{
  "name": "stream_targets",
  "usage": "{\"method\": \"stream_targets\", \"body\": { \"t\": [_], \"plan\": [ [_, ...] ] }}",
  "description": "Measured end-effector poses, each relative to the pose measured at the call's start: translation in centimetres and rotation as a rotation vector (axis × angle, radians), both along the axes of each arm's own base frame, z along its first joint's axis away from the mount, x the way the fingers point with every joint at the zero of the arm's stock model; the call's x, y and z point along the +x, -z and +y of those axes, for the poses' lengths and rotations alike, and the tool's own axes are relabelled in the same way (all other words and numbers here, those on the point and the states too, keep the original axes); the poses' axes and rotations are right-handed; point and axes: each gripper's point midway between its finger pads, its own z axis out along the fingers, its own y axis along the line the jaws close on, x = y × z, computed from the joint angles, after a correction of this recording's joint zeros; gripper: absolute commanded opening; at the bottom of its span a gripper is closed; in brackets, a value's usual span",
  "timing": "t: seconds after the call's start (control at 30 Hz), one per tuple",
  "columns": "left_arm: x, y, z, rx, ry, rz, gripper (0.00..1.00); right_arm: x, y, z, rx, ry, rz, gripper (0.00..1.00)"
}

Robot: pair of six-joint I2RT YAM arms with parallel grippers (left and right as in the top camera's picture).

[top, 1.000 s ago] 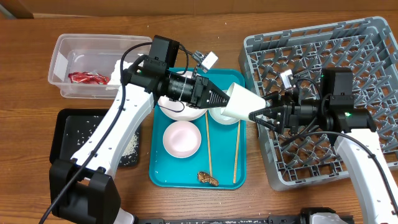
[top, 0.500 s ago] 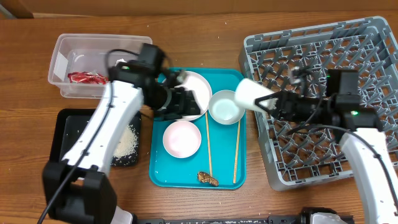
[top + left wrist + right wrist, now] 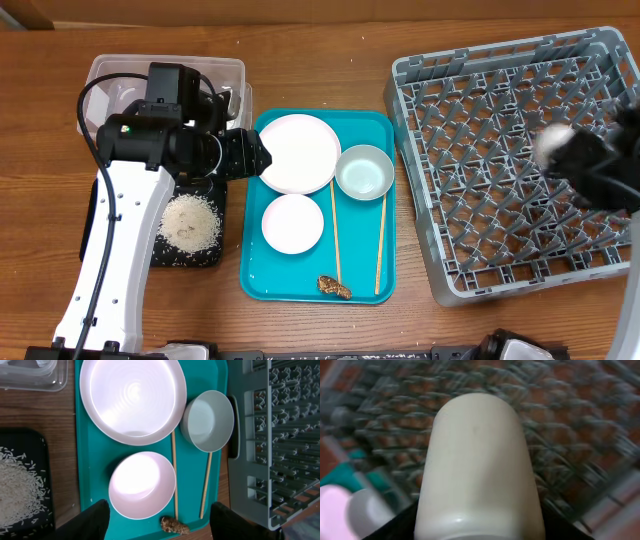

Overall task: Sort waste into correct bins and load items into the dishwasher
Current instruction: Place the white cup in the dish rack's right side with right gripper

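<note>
One wood table (image 3: 330, 40) (brown grain), teal tray (image 3: 290, 278) ctr, grey rack (image 3: 480, 205) rt

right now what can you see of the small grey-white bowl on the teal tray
The grey-white bowl is round, smooth and glossy, upright and empty. It sits on the teal tray near its right edge, close beside the plate; one chopstick ends at its near rim.

robot lab bench staged as a kitchen clean-up, bare wooden tabletop (image 3: 330, 40), white robot arm (image 3: 115, 240) with loose cables, teal serving tray (image 3: 258, 275), grey dish rack (image 3: 500, 150), clear tub (image 3: 110, 70), black tray (image 3: 212, 255)
</note>
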Motion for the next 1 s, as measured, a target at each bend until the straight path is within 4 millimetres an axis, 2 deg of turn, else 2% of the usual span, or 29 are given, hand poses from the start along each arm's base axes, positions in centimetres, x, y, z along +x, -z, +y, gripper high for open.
{"method": "stream_targets", "body": {
  "t": [0.1,0.17,0.23,0.33,0.47,0.53,0.57,0.63,0.67,0.73,0.77,0.83,1.0],
  "plan": [
    [-0.1,0.0,-0.2,0.005,0.006,-0.001,0.65,-2.4,0.9,-3.5,-0.052,0.162,0.091,0.04],
    [-0.1,0.1,-0.3,0.009,0.011,0.000,0.65,-3.5,1.8,-6.2,-0.078,0.267,0.144,0.04],
    [-0.2,0.1,-0.4,0.010,0.015,0.001,0.65,-3.8,2.5,-7.6,-0.082,0.318,0.171,0.04],
    [-0.3,0.1,-0.6,0.011,0.021,0.004,0.65,-4.0,3.6,-8.9,-0.071,0.361,0.204,0.04],
    [-0.3,0.1,-0.7,0.012,0.024,0.003,0.65,-3.9,5.3,-9.6,-0.046,0.372,0.263,0.07],
    [-0.3,0.1,-0.7,0.013,0.023,0.003,0.65,-3.6,6.3,-9.8,-0.033,0.369,0.290,0.29],
    [-0.3,0.1,-0.7,0.014,0.023,0.003,0.65,-3.5,6.8,-9.9,-0.027,0.368,0.303,0.46],
    [-0.3,0.2,-0.6,0.014,0.023,0.004,0.66,-3.2,7.5,-10.1,-0.021,0.366,0.317,0.59],
    [-0.3,0.2,-0.6,0.014,0.023,0.004,0.66,-3.0,7.8,-10.2,-0.018,0.365,0.324,0.70],
    [-0.4,0.2,-0.6,0.014,0.023,0.006,0.66,-2.8,8.3,-10.3,-0.008,0.365,0.330,0.81],
    [-0.4,0.2,-0.6,0.014,0.023,0.006,0.66,-2.6,8.4,-10.2,-0.001,0.364,0.325,0.90],
    [-0.4,0.2,-0.6,0.014,0.023,0.007,0.66,-2.3,8.4,-9.9,0.018,0.355,0.311,0.94],
    [-0.5,0.2,-0.9,0.021,0.050,-0.001,0.66,-1.7,8.5,-8.8,0.081,0.329,0.289,0.93]
  ]
}}
